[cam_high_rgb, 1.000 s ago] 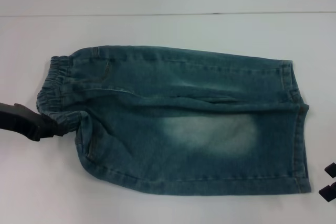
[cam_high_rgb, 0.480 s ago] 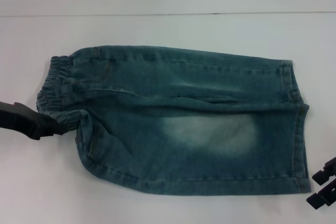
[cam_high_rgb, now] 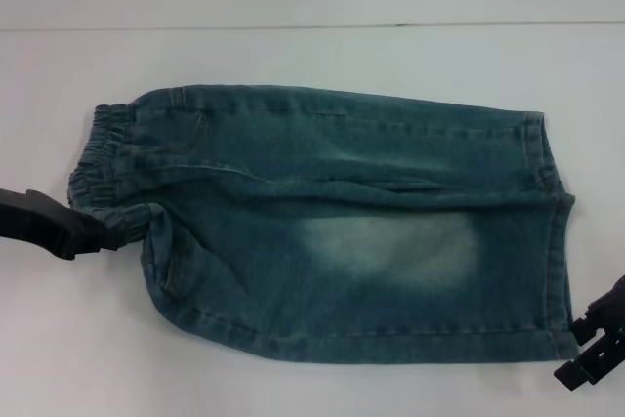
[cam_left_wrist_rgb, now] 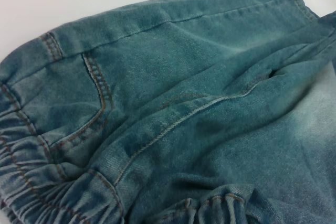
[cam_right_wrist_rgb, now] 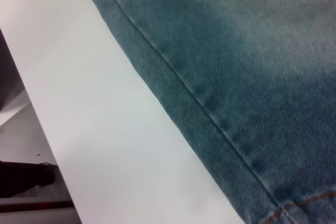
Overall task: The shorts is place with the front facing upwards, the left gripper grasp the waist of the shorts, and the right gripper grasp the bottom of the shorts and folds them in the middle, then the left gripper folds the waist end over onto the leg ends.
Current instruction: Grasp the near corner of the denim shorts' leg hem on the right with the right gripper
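Blue denim shorts (cam_high_rgb: 342,222) lie flat on the white table (cam_high_rgb: 293,56), with the elastic waist (cam_high_rgb: 103,158) at the left and the leg hems (cam_high_rgb: 552,231) at the right. My left gripper (cam_high_rgb: 105,234) is at the near corner of the waist, shut on the bunched waistband. The left wrist view is filled by the shorts (cam_left_wrist_rgb: 184,103), pocket stitching and gathered waistband. My right gripper (cam_high_rgb: 584,351) stands open at the near right corner of the leg hems, its fingers just off the cloth. The right wrist view shows the shorts' (cam_right_wrist_rgb: 236,51) seamed edge.
The table's back edge (cam_high_rgb: 312,26) runs across behind the shorts. In the right wrist view the table's edge (cam_right_wrist_rgb: 31,93) lies close by, with the floor (cam_right_wrist_rgb: 21,182) beyond it. White tabletop surrounds the shorts.
My right gripper has come in from the right edge toward the near corner of the leg hems, showing more of itself. The left gripper and the shorts have stayed put.
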